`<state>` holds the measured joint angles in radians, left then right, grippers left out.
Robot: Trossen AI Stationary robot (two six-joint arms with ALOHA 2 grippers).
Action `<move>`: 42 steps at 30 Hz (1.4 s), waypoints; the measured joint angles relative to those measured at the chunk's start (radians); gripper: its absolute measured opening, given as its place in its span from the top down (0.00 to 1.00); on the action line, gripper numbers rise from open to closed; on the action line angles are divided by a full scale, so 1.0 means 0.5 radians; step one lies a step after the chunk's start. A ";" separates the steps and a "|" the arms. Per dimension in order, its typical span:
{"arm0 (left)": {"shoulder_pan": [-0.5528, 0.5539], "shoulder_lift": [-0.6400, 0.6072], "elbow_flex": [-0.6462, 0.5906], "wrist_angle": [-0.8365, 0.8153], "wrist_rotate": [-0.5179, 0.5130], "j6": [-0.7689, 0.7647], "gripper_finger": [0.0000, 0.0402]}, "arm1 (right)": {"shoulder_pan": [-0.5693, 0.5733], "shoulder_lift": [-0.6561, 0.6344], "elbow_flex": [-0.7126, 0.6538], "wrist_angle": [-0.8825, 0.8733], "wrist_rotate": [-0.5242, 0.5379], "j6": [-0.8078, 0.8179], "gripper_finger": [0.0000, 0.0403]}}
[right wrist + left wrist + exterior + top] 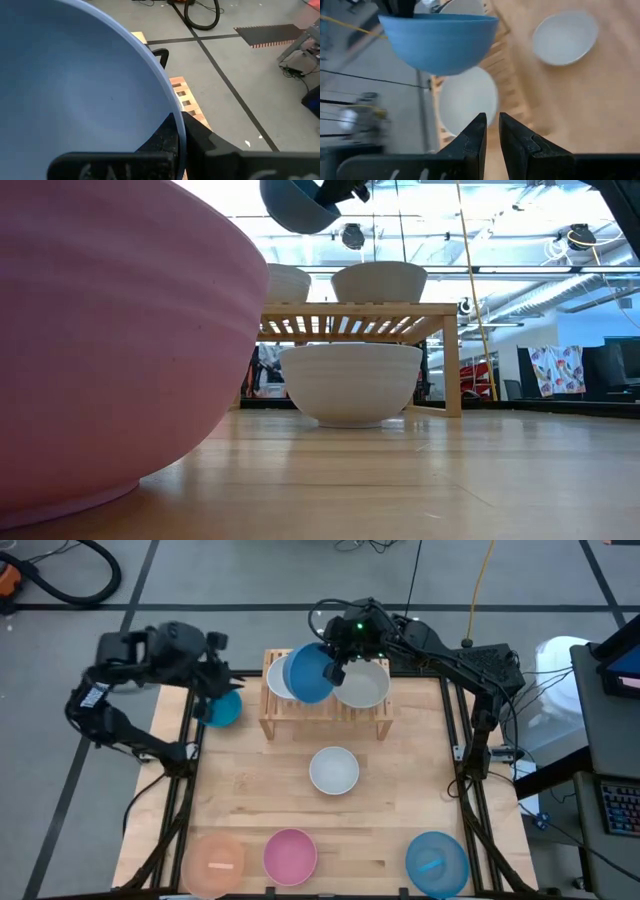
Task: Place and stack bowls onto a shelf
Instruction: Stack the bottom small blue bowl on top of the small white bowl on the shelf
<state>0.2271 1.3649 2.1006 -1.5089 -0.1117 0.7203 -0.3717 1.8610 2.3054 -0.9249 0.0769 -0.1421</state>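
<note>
My right gripper [337,662] is shut on a blue bowl [310,672], held in the air over the light-wood slatted shelf [325,718]. The bowl also shows in the low view [300,205] and in the left wrist view [440,42]. Two pale bowls stand on the shelf top on their bases, one at the left [276,675] and one at the right [364,686]. My left gripper [215,690] hovers left of the shelf, above a teal-blue bowl [224,710] at the table's far left. Its fingers [492,132] are shut to a narrow slit and hold nothing. My right gripper holds the blue bowl by its rim [176,117], on the side toward the table's right. One finger [159,137] is inside the bowl and one [205,137] outside. The fingers slant down from above. The bowl is lifted clear above the shelf, open side up.
A white bowl [334,770] stands mid-table in front of the shelf. A peach bowl [214,862], a pink bowl [290,855] and a blue bowl [437,863] stand along the near edge. The pink bowl [100,330] fills the low view's left.
</note>
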 joint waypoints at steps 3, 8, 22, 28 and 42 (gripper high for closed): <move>-0.166 0.081 0.000 0.020 -0.240 0.126 0.86 | 0.002 0.000 0.000 0.000 0.001 0.000 1.00; -0.358 0.208 0.000 0.023 -0.521 0.111 0.86 | 0.002 0.000 0.000 -0.001 0.001 -0.001 1.00; -0.498 0.243 0.002 0.021 -0.536 -0.653 0.96 | 0.019 -0.035 0.000 -0.131 0.057 -0.294 1.00; -0.499 0.242 0.002 0.019 -0.300 -0.821 0.96 | 0.081 -0.059 -0.002 -0.412 0.045 -0.635 1.00; -0.499 0.376 0.000 0.120 -0.061 -1.116 0.87 | 0.203 -0.079 -0.002 -0.650 -0.056 -0.802 1.00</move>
<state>-0.0223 1.5531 2.1004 -1.4490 -0.1421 0.1623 -0.2702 1.8214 2.3047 -1.2498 0.0490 -0.5430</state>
